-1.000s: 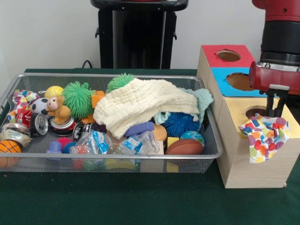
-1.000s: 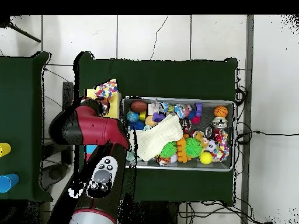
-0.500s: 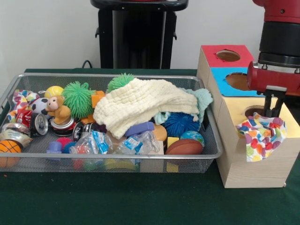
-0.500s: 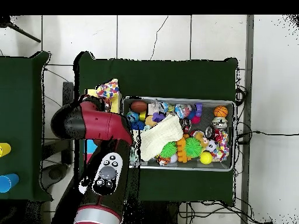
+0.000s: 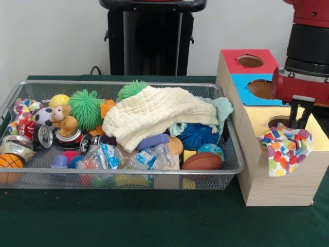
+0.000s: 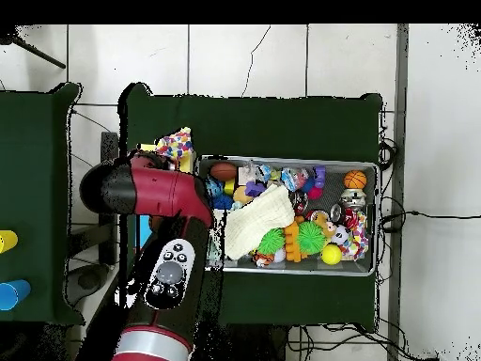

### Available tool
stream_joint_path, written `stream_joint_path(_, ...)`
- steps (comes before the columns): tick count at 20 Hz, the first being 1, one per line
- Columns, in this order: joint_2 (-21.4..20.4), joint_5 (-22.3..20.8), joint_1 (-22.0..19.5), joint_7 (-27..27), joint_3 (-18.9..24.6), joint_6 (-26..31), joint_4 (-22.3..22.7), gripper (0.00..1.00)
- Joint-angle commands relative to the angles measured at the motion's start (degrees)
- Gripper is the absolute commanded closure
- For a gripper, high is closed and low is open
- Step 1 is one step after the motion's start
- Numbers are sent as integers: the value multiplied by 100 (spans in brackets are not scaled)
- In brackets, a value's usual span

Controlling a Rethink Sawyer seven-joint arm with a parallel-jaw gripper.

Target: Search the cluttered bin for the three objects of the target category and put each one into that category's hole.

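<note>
Spotted cloth (image 5: 284, 151) drapes over the yellow hole, hand (image 5: 298, 119) just above, slightly parted.

Three holes (image 5: 263, 89) are showing in the box, two green spiky balls (image 5: 85, 107) sitting in one wire bin (image 5: 128, 175).

cloth (image 5: 286, 149) partly blocks yellow hole (image 5: 280, 122)

- No text, brand, number or sign can be read in either view.
- The plastic water bottles (image 5: 146, 157) at the front of the wire bin (image 5: 226, 170) carry blue labels, but their print is too small to make out.
- The cans (image 5: 43, 136) at the bin's left end show markings that cannot be read.
</note>
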Motion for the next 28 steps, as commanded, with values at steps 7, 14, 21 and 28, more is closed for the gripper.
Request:
stream_joint_path(7, 1211, -238, -350, 1088, -61, 652, 779, 100)
stream_joint_path(14, 1012, -287, -399, 988, -27, 552, 957, 100)
stream_joint_path(21, 962, -395, -233, 1051, -356, 829, 904, 100)
stream_joint_path(28, 1068, -342, 98, 1405, -869, 1320, 798, 100)
